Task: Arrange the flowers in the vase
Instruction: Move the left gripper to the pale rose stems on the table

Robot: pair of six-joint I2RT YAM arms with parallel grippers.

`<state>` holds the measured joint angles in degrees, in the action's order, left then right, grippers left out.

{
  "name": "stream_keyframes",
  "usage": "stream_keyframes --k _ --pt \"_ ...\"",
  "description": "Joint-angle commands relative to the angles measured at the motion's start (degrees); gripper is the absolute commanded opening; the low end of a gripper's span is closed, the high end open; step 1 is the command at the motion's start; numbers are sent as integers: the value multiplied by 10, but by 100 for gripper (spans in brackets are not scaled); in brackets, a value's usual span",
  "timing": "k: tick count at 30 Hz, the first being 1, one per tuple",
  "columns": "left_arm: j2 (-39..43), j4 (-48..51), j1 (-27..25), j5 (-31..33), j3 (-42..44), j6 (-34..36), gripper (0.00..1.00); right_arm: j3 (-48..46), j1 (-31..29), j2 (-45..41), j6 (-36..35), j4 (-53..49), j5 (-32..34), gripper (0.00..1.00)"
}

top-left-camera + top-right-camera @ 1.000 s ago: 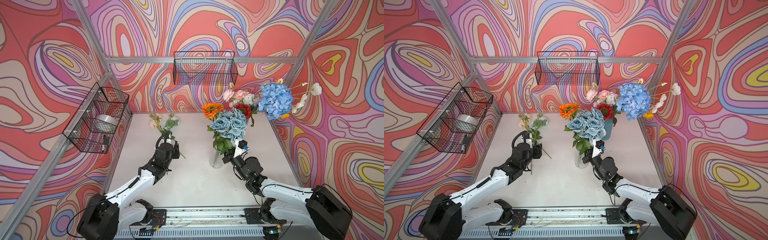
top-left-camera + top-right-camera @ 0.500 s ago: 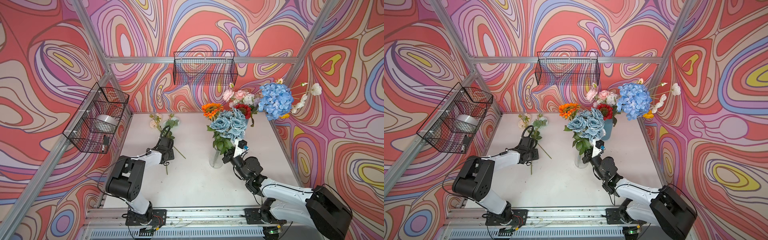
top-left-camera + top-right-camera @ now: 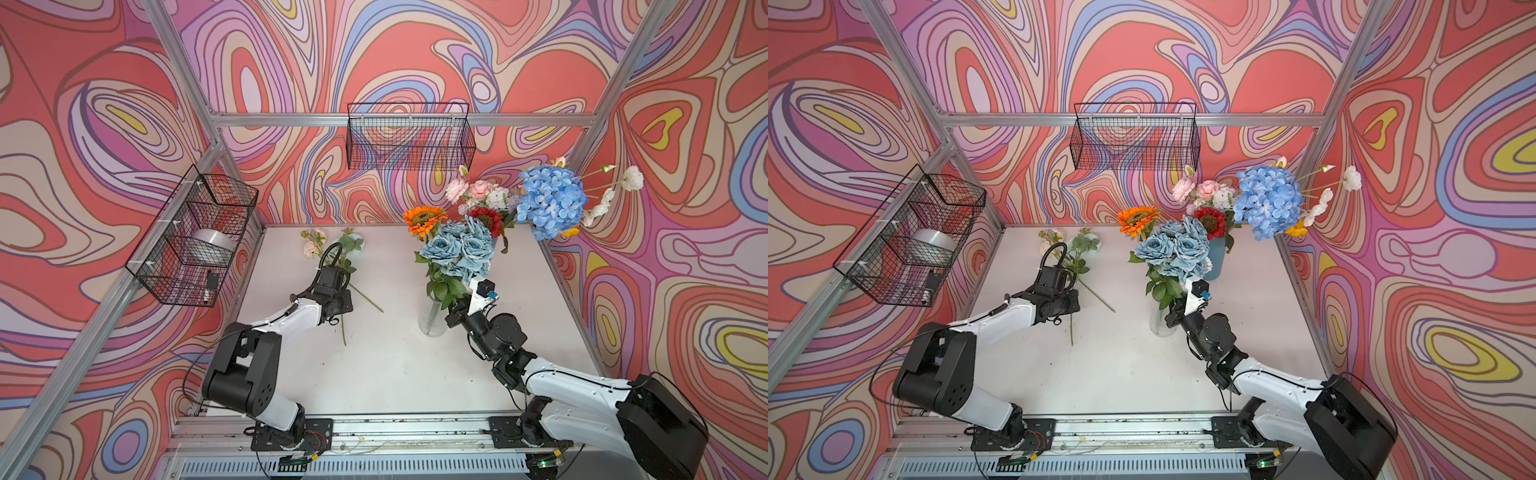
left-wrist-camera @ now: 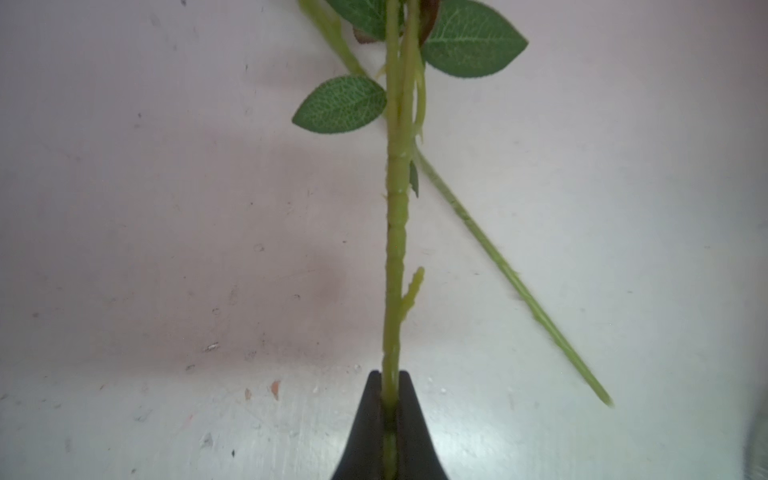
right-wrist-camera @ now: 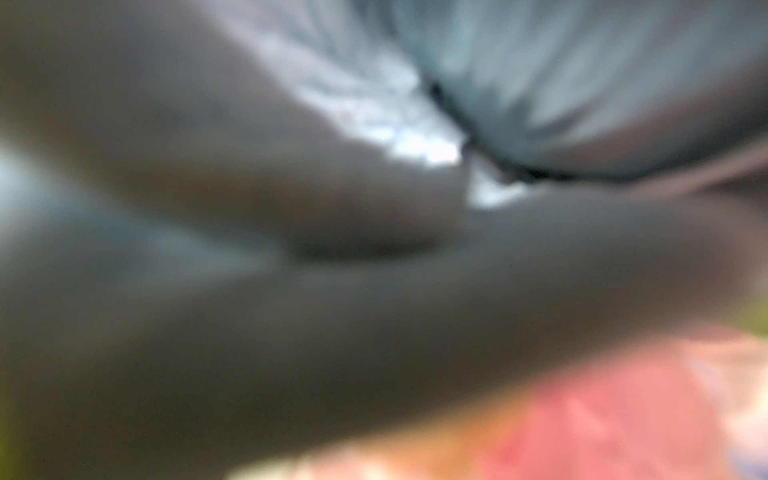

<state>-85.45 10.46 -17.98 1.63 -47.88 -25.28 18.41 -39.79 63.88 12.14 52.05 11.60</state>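
Left wrist view showed the left end effector (image 4: 390,386) clamped on a green flower stem (image 4: 395,249) at the worktop (image 4: 166,249), while the right end effector (image 3: 452,316) sat closed beside the glass vase (image 3: 432,322) of dusty-blue roses (image 3: 455,249).

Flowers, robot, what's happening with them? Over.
Left gripper shut on a stem. Right gripper shut by roses at glass vase, grip unclear. Second stem crosses the held one.
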Motion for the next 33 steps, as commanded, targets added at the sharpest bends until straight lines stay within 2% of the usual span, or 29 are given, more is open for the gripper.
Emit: stream_keyframes --k 1,12,18,20,23,24,29,33 --pt "75 17 -35 30 14 -4 0 3 0 -8 8 1 7 0" --pt "237 -5 -108 33 163 -133 0 0 0 -13 13 -4 7 0" --pt "250 1 -165 59 232 -178 0 0 -1 -9 19 -1 8 0" --pt "234 4 -166 52 239 -187 11 0 0 -8 22 1 7 0" --pt "216 15 -166 45 229 -189 50 0 0 -11 22 -1 7 0" --pt "213 23 -166 50 220 -185 58 -1 0 -13 23 -1 7 0" --pt "223 73 -165 103 146 -129 75 -3 0 -22 18 -9 9 0" --pt "211 106 -155 138 96 -68 76 -3 0 -26 17 -14 11 0"
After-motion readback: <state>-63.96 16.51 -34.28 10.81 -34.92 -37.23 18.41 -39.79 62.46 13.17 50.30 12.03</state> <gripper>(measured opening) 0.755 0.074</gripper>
